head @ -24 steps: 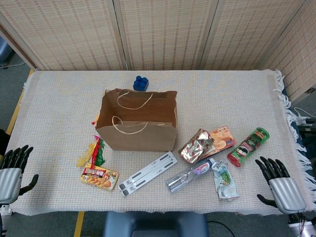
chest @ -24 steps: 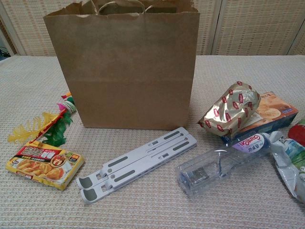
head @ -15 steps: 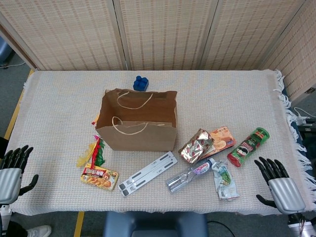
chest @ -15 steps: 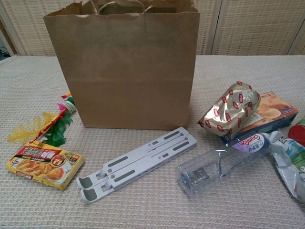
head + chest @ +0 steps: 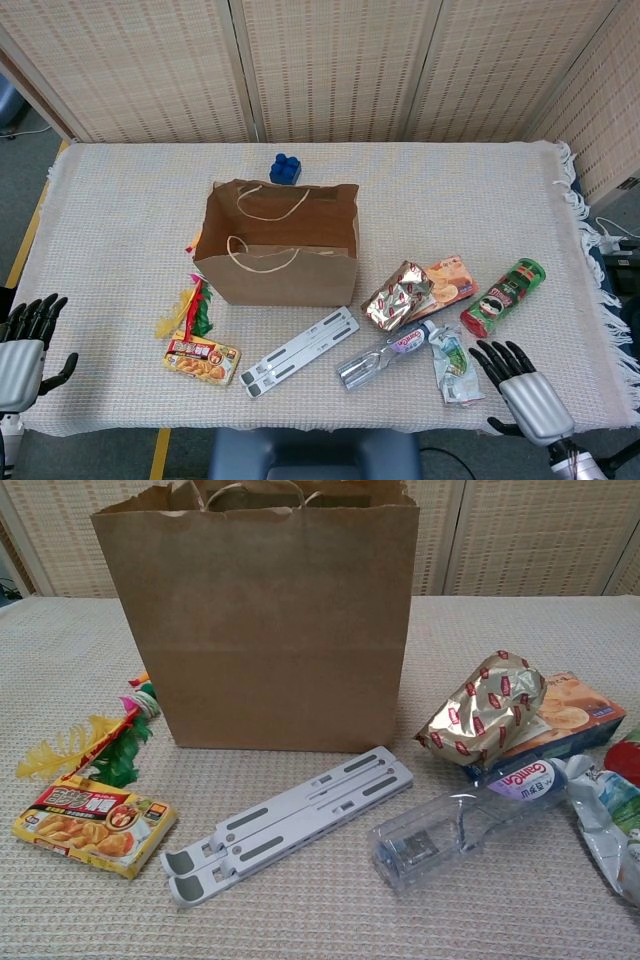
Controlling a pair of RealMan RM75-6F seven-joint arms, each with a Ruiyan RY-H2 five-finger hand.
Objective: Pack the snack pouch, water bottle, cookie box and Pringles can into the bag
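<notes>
Grey folding stand (image 5: 299, 351) before bag (image 5: 280, 255)

paper bag (image 5: 265, 620) upright, water bottle (image 5: 462, 823) — lying flat

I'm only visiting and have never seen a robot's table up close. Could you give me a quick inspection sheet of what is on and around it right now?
Surface: table covered by a cream woven cloth, fringed at the right edge.
Job's things: paper bag upright and open; water bottle, cookie box, Pringles can and snack pouch all lying outside it.
Clutter: foil packet resting on the cookie box, grey folding stand, dumpling box, feather toy, blue block behind the bag.
Hands: left hand and right hand at the near edge, fingers apart, holding nothing.
Cables: a cord on the floor, right.
Surroundings: woven screen panels behind.
</notes>
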